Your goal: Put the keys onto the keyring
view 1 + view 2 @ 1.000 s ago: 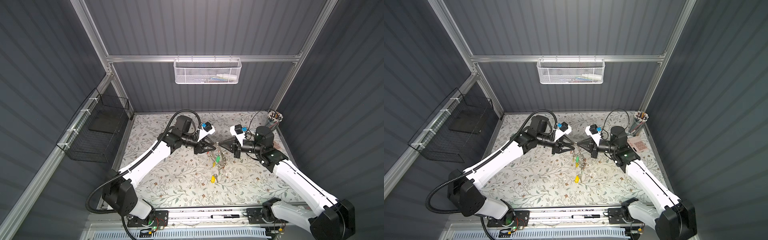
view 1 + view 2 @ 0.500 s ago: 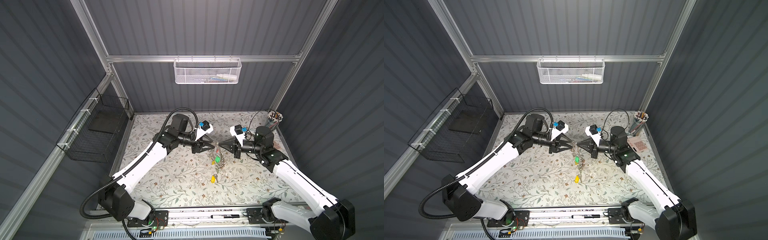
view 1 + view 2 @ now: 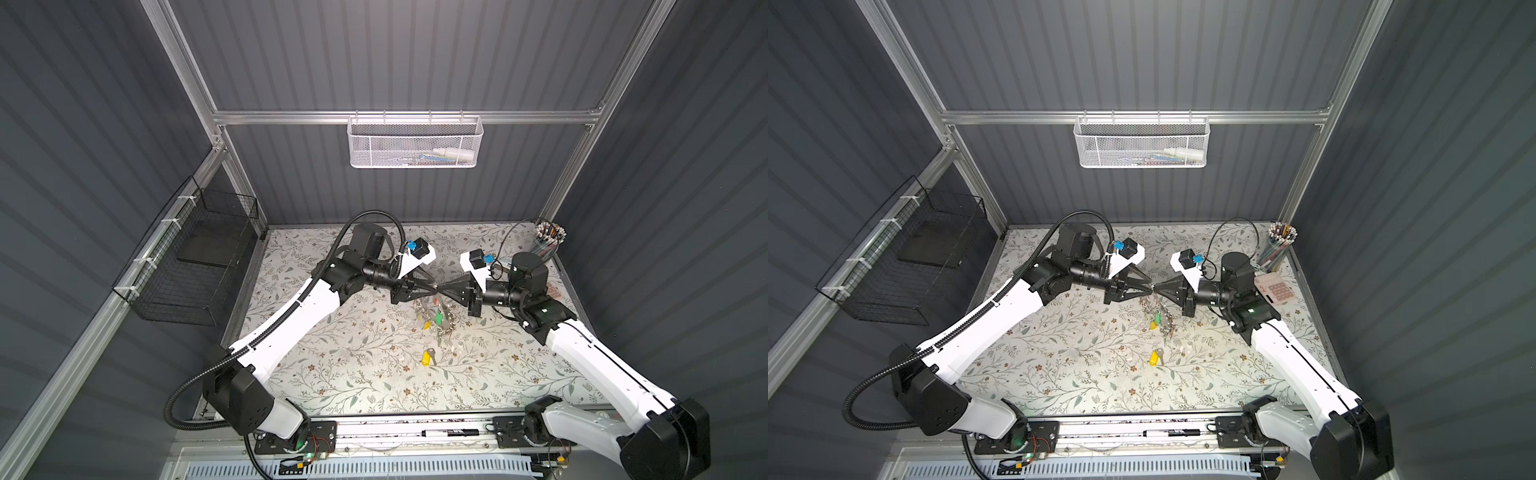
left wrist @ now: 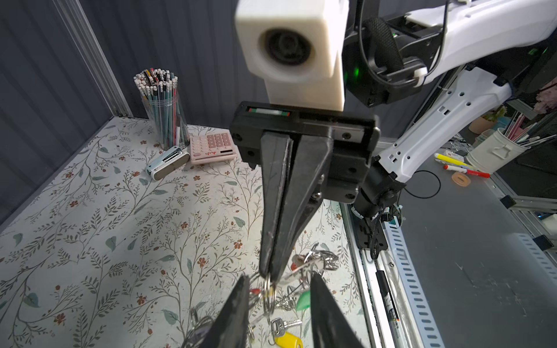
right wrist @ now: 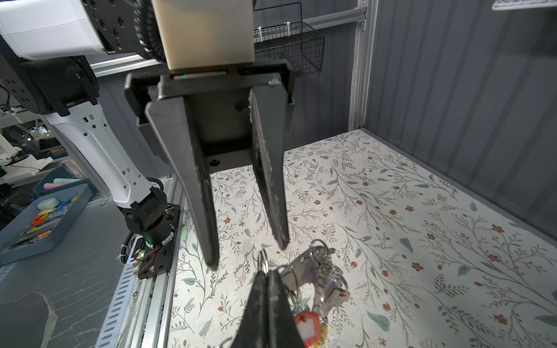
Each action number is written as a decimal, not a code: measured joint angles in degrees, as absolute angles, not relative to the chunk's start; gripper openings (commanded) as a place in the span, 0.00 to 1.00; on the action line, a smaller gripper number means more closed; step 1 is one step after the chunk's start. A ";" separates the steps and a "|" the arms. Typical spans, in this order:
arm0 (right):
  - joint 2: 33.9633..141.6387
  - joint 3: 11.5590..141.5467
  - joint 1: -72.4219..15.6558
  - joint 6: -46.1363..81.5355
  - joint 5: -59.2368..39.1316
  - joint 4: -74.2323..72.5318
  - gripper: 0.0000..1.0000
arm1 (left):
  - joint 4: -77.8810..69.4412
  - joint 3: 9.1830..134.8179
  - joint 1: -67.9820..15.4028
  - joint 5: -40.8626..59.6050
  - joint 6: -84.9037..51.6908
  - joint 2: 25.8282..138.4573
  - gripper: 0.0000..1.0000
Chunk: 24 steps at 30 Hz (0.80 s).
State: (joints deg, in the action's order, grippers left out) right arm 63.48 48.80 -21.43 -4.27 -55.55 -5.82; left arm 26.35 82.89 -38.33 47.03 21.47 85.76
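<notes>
- The keyring (image 5: 301, 265) is being held up over the flowered tabletop (image 3: 332, 365), between the two arms in the middle of both top views.
- It is being gripped by the right gripper (image 5: 266, 272), whose fingers are being pressed tight together on one small split ring (image 5: 262, 259) at the top of the bundle.
- The left gripper (image 4: 280, 275) is being held tip to tip with the right one. Its fingers (image 4: 238, 304) are being spread on either side of that split ring, and nothing is being clasped between them.
- A green-tagged key (image 3: 437, 318) and a red-tagged key (image 5: 306, 324) are being carried on the hanging bundle.
- A yellow-tagged key (image 3: 425, 358) is being seen lying loose on the tabletop, near the bundle but apart from it.
</notes>
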 measured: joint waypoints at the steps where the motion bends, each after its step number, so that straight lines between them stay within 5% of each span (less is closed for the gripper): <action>1: 63.48 48.80 -21.43 -4.23 -55.55 -5.91 0.00 | 26.55 82.89 -38.33 46.65 21.47 85.97 0.35; 12: 63.48 48.80 -21.43 -3.92 -55.77 -5.98 0.00 | 27.44 83.00 -38.33 45.01 21.91 86.17 0.16; 24: 63.48 48.80 -21.43 -3.88 -55.72 -6.20 0.00 | 29.30 84.23 -38.33 45.04 22.04 86.67 0.11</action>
